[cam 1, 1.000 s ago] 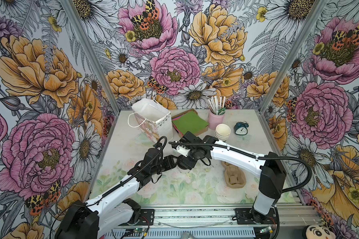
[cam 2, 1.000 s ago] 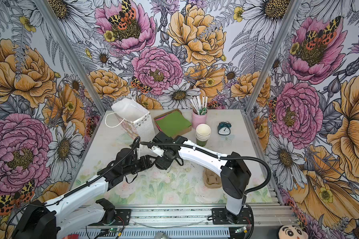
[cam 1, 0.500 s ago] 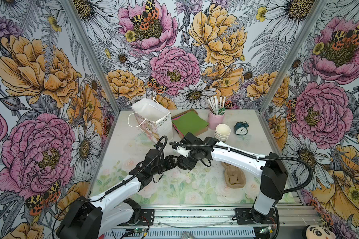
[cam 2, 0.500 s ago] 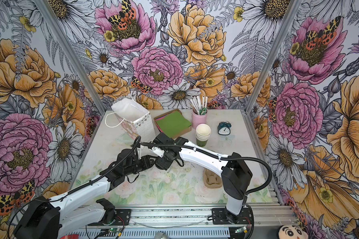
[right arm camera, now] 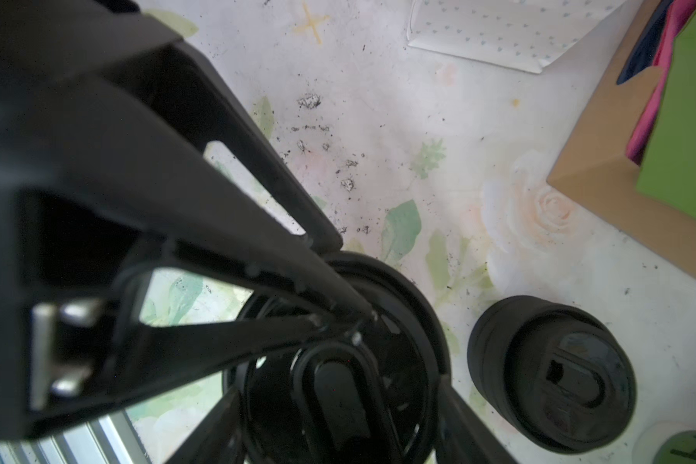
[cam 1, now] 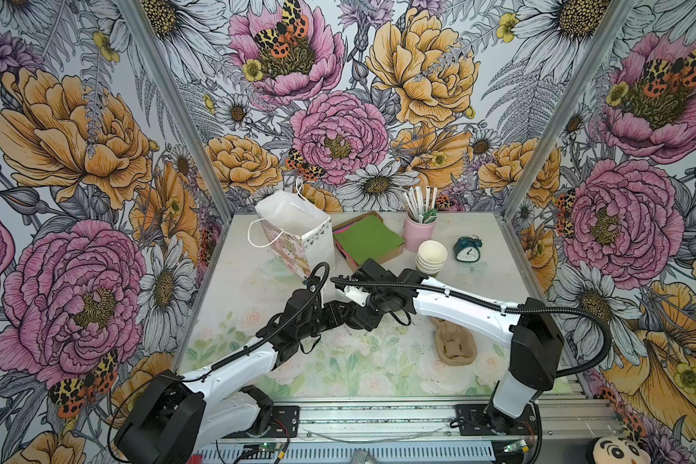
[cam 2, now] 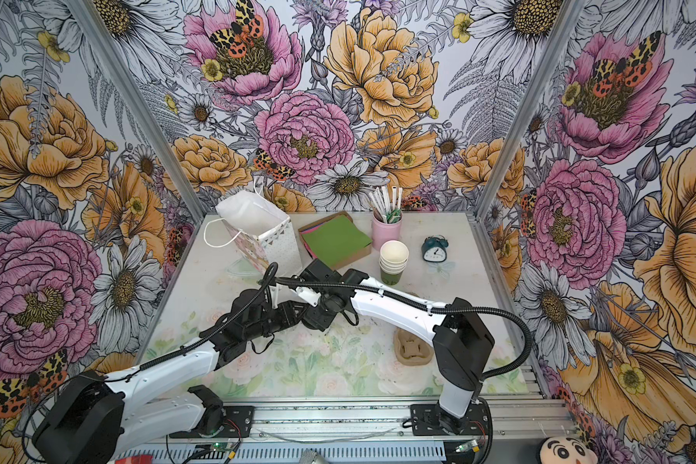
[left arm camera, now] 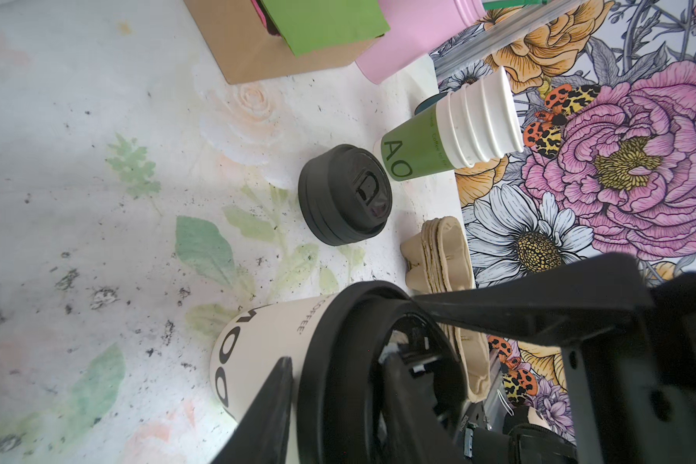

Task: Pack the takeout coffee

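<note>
Quick progress check. The bag (cam 1: 298,229) stood open at the back left, and as far as I could see into it, nothing was packed yet.

Just in front of the bag and a touch right, the left gripper (cam 1: 344,317) had the coffee (left arm camera: 266,341) between its fingers. They were set narrow around the cup, and one finger (left arm camera: 274,401) lay against the wall right under the lid (left arm camera: 330,361). Couldn't tell if it was really clamped or only touching. The cup seemed to stand on the table (left arm camera: 77,180).

The right gripper (right arm camera: 352,281) sat over it from above, fingers apart and gripping the lid, with its tips at the lid's rim and top.

My read: the lid was on, so capping looked done or nearly done. The whole move into the bag was left, maybe via the carrier (cam 1: 455,345) further right of the bag.

Hard bits: in both top views the arms covered the coffee completely, and the spare lids (left arm camera: 344,195) too. I couldn't tell whether the lid was snapped down all round, what was in the cup, or where the left's far finger sat. The carrier was partly under the right arm.
</note>
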